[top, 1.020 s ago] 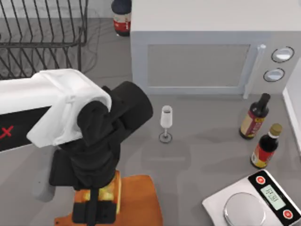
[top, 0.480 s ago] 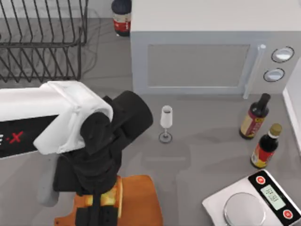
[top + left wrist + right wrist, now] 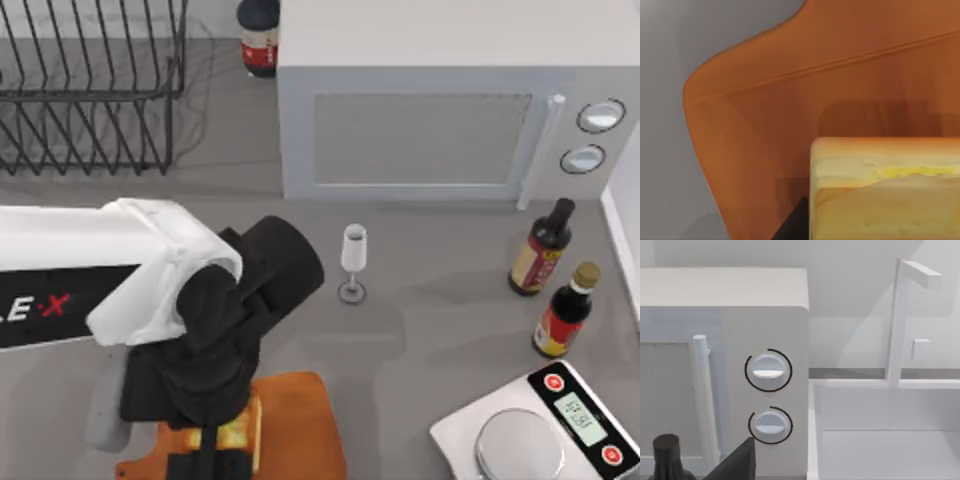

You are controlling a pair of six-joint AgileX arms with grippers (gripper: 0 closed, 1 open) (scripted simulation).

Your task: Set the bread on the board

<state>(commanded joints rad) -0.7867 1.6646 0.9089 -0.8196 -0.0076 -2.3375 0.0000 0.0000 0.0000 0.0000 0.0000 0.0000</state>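
Start with the microwave (image 3: 440, 110) at the far side of the table, the wire dish rack (image 3: 90, 85) to its left, and the white kitchen scale (image 3: 540, 425) at the near right. Your left arm reaches in from the left and bends down over the board (image 3: 300, 425), which lies at the near edge, left of centre. The left gripper (image 3: 212, 462) hangs above the board, pinching the bread (image 3: 240, 430), whose golden edge peeks out beside the black fingers.

Judge the bread as light, soft and easily crushed: a thick slice with a firmer toasted crust. Hold it across the flat faces near the crust, with only gentle pressure, and expect crumbs instead of slipping. It should sit flat once you let it go.

The top view hides most of the slice under the wrist. The left wrist view gives what it cannot: the bread (image 3: 885, 190) close up, the board (image 3: 765, 115) spread beneath it, a shadow of the slice on the wood, and a dark finger (image 3: 795, 222) at its side. How far the slice hangs above the wood cannot be told.

The right wrist view looks at the microwave dials (image 3: 768, 371) and a white sink (image 3: 885, 430); whether the right gripper's fingers are spread cannot be told. Smallest: two dark sauce bottles (image 3: 540, 250) and a stemmed glass (image 3: 352, 262).
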